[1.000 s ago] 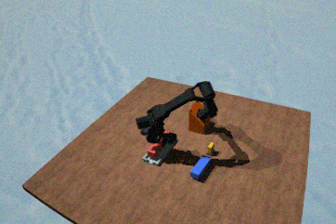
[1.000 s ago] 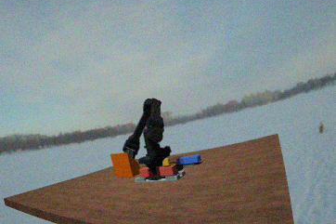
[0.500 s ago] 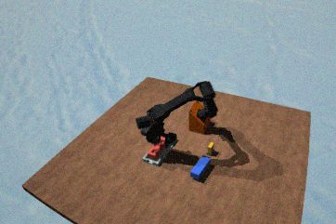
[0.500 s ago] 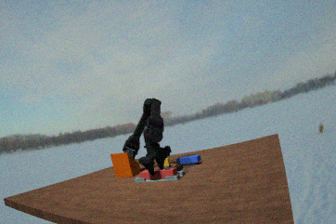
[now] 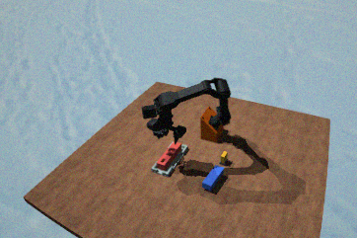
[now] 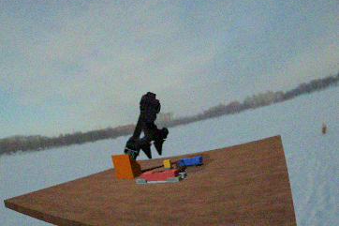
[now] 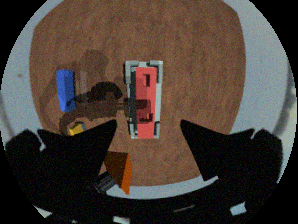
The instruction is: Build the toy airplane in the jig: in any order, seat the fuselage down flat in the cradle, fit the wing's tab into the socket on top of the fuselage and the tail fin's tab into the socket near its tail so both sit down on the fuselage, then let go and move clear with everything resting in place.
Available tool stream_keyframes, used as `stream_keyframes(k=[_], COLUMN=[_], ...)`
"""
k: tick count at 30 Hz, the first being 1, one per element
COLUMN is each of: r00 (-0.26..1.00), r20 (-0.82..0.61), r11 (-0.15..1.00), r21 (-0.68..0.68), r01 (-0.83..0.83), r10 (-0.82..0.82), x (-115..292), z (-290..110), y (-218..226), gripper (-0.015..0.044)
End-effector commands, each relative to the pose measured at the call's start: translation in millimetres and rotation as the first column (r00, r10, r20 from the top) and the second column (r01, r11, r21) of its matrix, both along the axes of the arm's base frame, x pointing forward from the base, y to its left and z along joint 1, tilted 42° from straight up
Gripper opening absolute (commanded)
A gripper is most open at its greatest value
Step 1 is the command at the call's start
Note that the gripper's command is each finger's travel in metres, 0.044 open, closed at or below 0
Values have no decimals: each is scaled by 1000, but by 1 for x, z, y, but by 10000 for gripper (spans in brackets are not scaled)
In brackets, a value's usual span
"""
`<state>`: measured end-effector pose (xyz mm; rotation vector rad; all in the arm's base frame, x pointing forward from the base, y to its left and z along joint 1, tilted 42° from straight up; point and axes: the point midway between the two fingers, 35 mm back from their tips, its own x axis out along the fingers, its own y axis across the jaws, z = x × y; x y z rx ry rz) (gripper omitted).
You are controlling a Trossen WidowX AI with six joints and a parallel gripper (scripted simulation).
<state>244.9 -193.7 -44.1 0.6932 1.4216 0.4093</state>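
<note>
The red fuselage (image 5: 169,156) (image 6: 156,175) (image 7: 151,95) lies lengthwise in the grey cradle (image 5: 183,151) (image 6: 161,182) (image 7: 159,68) and looks flat there. Its two dark sockets face up and are empty. The blue wing (image 5: 213,179) (image 6: 190,161) (image 7: 65,91) lies on the table beside the cradle. The small yellow tail fin (image 5: 224,157) (image 6: 167,163) (image 7: 76,129) stands on the table near the wing; its tab cannot be made out. My gripper (image 5: 168,138) (image 6: 154,156) (image 7: 149,123) is wide open and empty, above the fuselage and not touching it.
An orange block with a sloped top (image 5: 211,126) (image 6: 124,167) (image 7: 120,170) stands near the arm's base, behind the cradle in the top view. The arm's shadow falls across the table and part of the fuselage. The wooden table (image 5: 113,167) ends in open edges.
</note>
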Motion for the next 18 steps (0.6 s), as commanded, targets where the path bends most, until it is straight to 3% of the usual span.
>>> stream_keyframes(k=[1,12,18], r00=[1000,996,995], r20=[-5,-66,-71], r11=[1000,998,997], r21=[5,13,-17], r01=[-10,61,70], r10=[10,-60,-71], x=[-2,1,53], z=[12,12,68], y=[-9,-9,47], gripper=[440,440,440])
